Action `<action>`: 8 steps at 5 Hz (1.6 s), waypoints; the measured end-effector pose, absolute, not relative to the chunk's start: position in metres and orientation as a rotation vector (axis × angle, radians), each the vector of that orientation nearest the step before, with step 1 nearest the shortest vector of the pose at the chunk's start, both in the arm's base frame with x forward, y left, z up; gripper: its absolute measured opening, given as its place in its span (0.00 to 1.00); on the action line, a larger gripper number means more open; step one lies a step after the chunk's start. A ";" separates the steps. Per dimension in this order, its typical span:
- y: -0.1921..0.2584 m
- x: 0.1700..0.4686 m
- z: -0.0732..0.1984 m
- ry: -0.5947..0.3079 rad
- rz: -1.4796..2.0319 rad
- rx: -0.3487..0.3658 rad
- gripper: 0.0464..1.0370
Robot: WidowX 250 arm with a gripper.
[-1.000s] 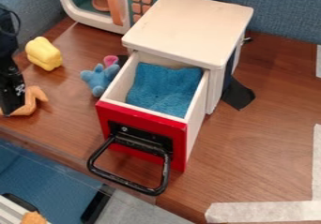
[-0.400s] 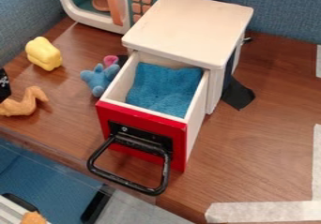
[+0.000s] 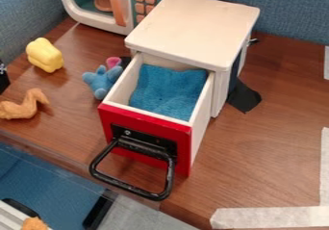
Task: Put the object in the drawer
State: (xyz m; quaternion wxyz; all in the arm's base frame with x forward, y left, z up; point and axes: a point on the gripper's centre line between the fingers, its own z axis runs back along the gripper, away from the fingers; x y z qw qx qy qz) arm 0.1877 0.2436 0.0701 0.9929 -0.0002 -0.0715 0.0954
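Arm (image 3: pixel 3 82): black, straight-edged sliver at left edge; small white marking (image 3: pixel 2 69), shape unclear.

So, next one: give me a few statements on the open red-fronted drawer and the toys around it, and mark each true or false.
1. A blue cloth lines the red-fronted wooden drawer. True.
2. The lumpy yellow toy lies in the drawer. False: the yellow toy is on the brown wooden table.
3. The drawer has a black loop handle. True.
4. The small blue toy animal sits on top of the white cabinet. False: the blue toy is on the table, beside the drawer.
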 end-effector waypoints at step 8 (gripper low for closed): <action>0.226 0.222 0.031 -0.123 0.262 0.015 0.96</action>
